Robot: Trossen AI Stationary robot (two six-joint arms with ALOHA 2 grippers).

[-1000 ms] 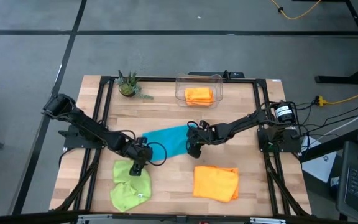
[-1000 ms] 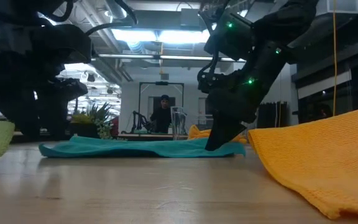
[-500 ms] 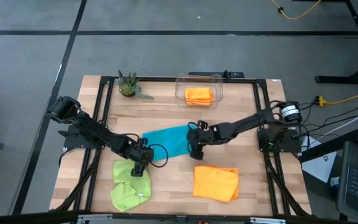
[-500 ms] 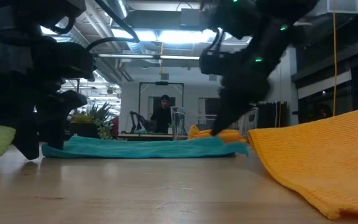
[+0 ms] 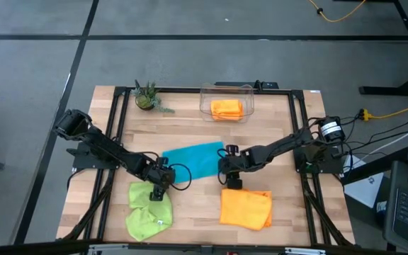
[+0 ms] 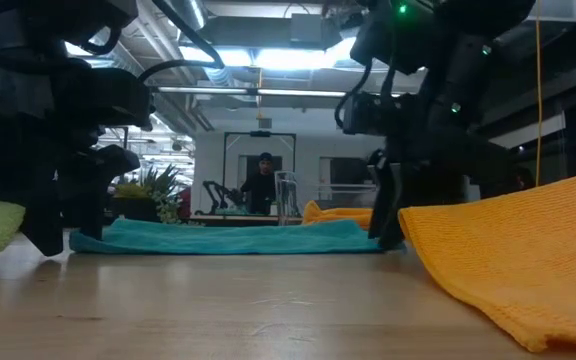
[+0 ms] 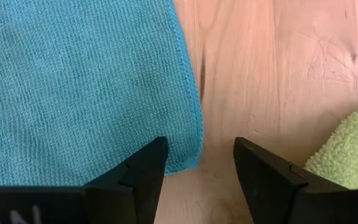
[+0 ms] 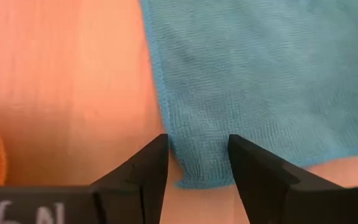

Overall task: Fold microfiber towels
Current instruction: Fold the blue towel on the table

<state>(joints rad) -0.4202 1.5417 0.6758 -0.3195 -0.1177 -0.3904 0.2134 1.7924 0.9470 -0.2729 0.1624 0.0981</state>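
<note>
While the teal towel (image 5: 192,160) is seen flat at mid-table from above, only the wrist views reveal the grips: the left gripper (image 7: 199,163) and right gripper (image 8: 197,160) are each parted astride a near corner, nothing clamped. The green towel (image 5: 147,212) and orange towel (image 5: 246,207) lie nearer.

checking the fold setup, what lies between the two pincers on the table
The flat teal towel spans the stretch between the left pincer and the right pincer, each open over a near corner; the high view shows it.

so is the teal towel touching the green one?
Apart. Left wrist view shows bare wood between the teal towel and the green towel.
</note>
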